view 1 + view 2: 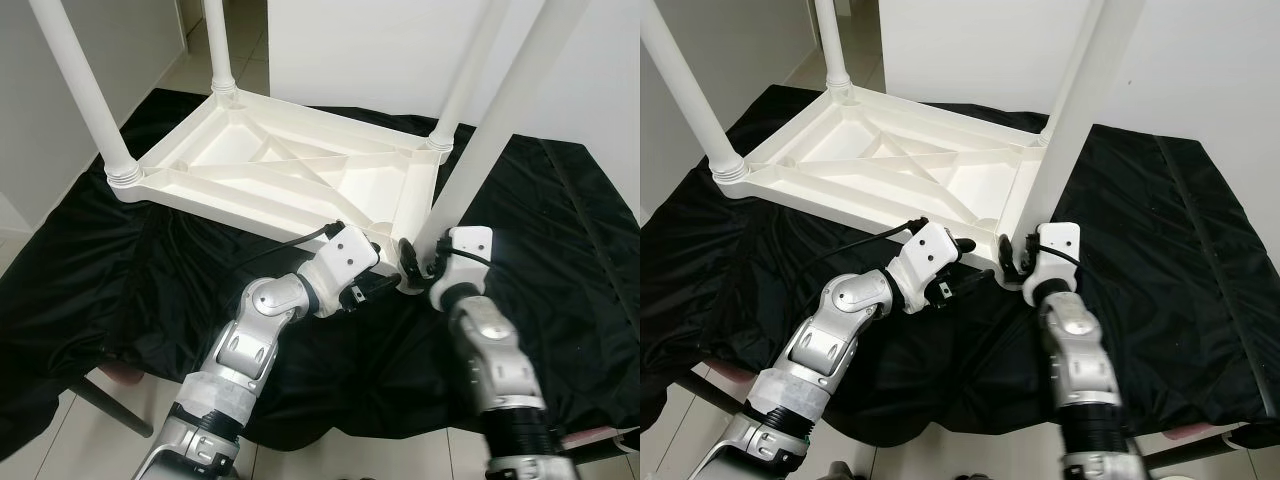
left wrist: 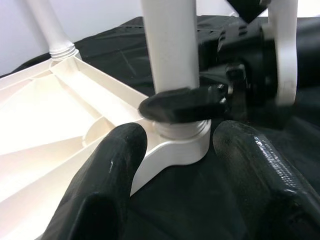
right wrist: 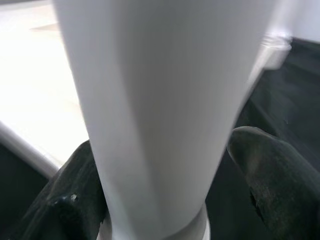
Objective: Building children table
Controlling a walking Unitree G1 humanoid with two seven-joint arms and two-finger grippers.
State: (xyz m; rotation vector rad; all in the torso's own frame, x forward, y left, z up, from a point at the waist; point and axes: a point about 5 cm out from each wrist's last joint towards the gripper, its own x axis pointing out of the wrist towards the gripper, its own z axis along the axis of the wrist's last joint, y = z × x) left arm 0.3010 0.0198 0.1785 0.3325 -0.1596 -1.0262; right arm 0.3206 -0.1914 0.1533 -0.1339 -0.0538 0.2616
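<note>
A white plastic children's table (image 1: pixel 270 165) lies upside down on a black cloth. Three legs stand up from its left (image 1: pixel 85 90), far (image 1: pixel 218 45) and far right (image 1: pixel 470 70) corners. The fourth leg (image 1: pixel 490 130) stands in the near right corner socket (image 2: pixel 182 145). My right gripper (image 1: pixel 410 262) is open around this leg just above the socket, with a finger (image 3: pixel 75 200) on each side. My left gripper (image 1: pixel 368 288) is open at the same corner, and its fingers (image 2: pixel 107 175) straddle the socket without touching it.
The black cloth (image 1: pixel 560 250) covers a low surface and hangs over its near edge. Pale floor tiles (image 1: pixel 60 440) show at the lower left. A white wall (image 1: pixel 360 50) rises behind the table. A doorway opens at the far left.
</note>
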